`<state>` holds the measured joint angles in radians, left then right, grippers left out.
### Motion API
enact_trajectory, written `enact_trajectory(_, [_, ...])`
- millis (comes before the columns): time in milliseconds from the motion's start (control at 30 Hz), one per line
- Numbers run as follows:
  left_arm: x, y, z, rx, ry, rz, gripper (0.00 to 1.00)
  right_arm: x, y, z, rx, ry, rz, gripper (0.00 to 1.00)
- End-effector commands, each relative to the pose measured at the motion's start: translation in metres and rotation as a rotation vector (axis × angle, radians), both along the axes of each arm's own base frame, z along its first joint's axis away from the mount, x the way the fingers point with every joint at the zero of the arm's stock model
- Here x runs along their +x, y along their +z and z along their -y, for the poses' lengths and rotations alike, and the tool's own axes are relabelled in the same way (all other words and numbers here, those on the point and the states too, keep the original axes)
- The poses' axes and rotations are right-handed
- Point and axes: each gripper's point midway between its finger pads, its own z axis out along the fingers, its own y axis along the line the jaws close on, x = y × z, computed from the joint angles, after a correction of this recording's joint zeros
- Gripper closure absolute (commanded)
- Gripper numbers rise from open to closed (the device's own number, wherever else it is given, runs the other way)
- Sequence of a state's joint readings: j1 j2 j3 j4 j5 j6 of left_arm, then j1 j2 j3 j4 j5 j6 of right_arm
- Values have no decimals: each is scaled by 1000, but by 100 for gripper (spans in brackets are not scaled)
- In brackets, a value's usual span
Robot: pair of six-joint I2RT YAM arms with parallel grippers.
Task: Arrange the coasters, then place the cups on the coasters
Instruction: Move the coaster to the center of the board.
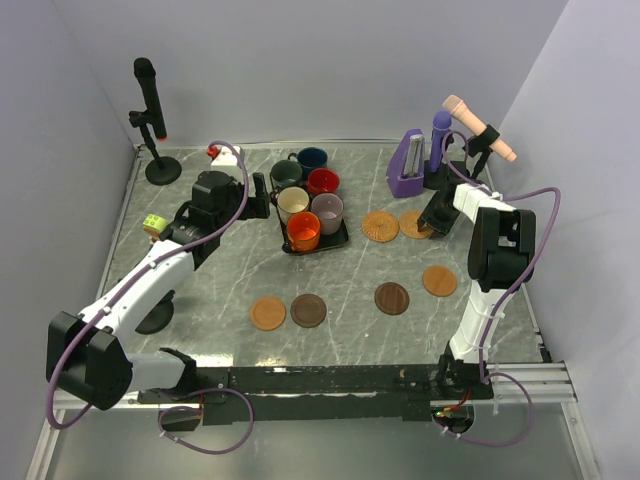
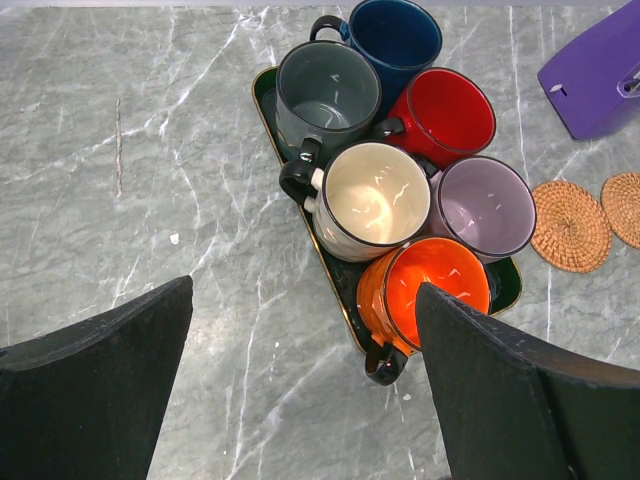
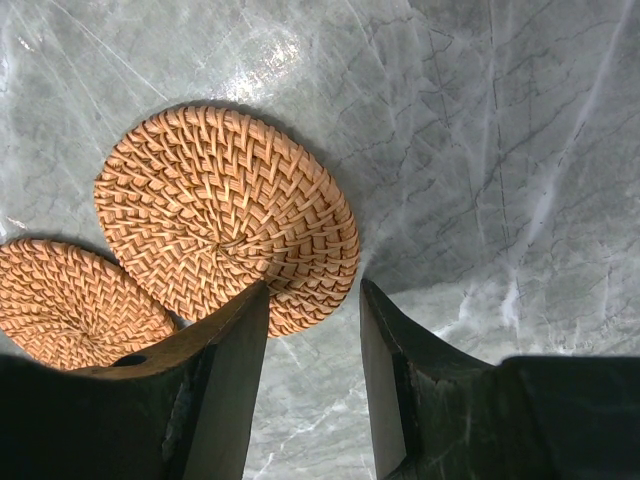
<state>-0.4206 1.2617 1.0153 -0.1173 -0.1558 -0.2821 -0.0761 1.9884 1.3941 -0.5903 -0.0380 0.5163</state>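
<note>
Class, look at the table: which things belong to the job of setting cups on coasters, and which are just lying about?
Job: two woven coasters, four brown coasters, six cups.
Lying about: black tray under the cups, black microphone, pink microphone, purple box, green block.

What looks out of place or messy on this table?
Nothing is spilled or broken. The cups huddle rim to rim at the black tray, and the coasters lie scattered: two woven ones beside the right gripper, four in a ragged line nearer the arms.
</note>
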Motion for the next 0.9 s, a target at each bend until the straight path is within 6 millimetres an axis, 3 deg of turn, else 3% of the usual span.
enact_trajectory(0, [4,12,2,-4,-2,39,3,6,-5,-4,-12,-9,9,52])
enact_trajectory(500, [4,12,3,-8,-5,37,3,6,12,-1,-26,-27,70,43])
enact_trajectory(733, [4,13,3,-6,-5,36,4,12,42,-3,-23,-4,157,39])
enact_trajectory(867, [2,17,3,-11,-5,49,4,16,66,-5,-25,36,217,31])
